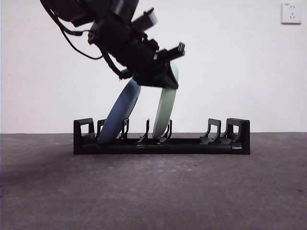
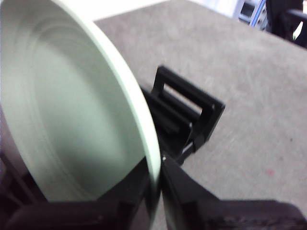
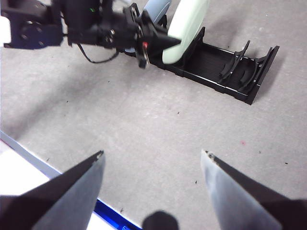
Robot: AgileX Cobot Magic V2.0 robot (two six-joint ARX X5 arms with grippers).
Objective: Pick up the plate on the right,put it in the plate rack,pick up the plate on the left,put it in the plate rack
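The long black plate rack (image 1: 192,146) lies across the grey table. A blue plate (image 1: 120,115) leans in a slot near one end of the rack. A pale green plate (image 1: 165,112) stands almost upright in a middle slot. My left gripper (image 1: 165,72) comes down from above and is shut on the green plate's top rim. In the left wrist view that rim (image 2: 151,143) runs between the jaws of the left gripper (image 2: 156,177), with the rack (image 2: 192,110) beyond it. My right gripper (image 3: 151,155) hangs open and holds nothing, well back from the rack (image 3: 230,72) and both plates.
Several slots at the rack's other end (image 1: 225,132) hold nothing. A white wall with a socket (image 1: 291,13) stands behind the table. The table's edge with a blue strip (image 3: 110,215) lies under my right gripper.
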